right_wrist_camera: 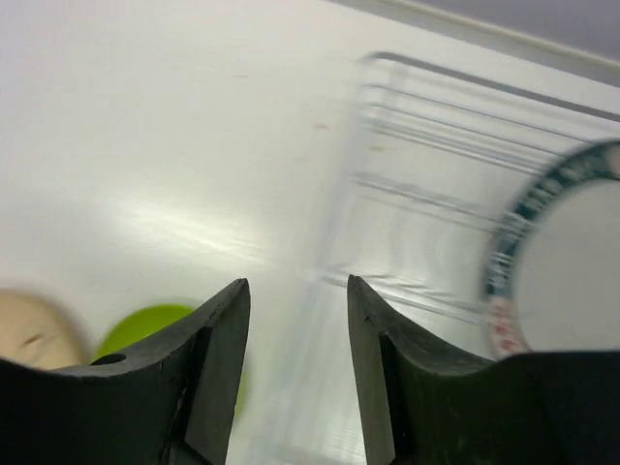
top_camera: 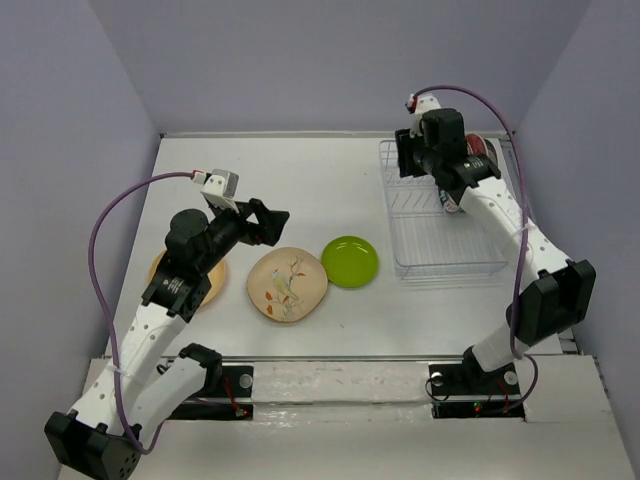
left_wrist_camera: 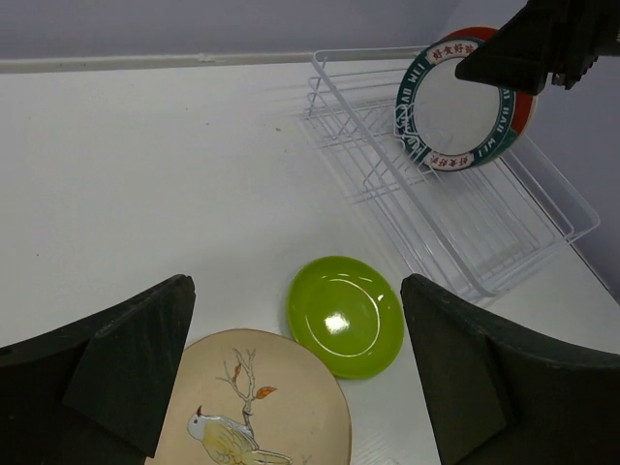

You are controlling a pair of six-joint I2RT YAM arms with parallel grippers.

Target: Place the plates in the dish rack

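left gripper (top_camera: 268,222) spread wide, empty | right gripper (right_wrist_camera: 297,286) parted, seemingly empty (blurred) | teal-rimmed plate (left_wrist_camera: 455,108) standing in dish rack (left_wrist_camera: 387,199)

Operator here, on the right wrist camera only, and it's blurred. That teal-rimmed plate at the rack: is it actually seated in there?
Observer: Yes. The teal-rimmed plate stands upright at the far end of the dish rack.
Operator: Which plates are out on the table? I see only green and beige.
Observer: Three: the lime green plate, the bird plate, and a tan-orange plate partly under the left arm.
Operator: Left gripper busy?
Observer: No. The left gripper is open and empty, above the table near the bird plate.
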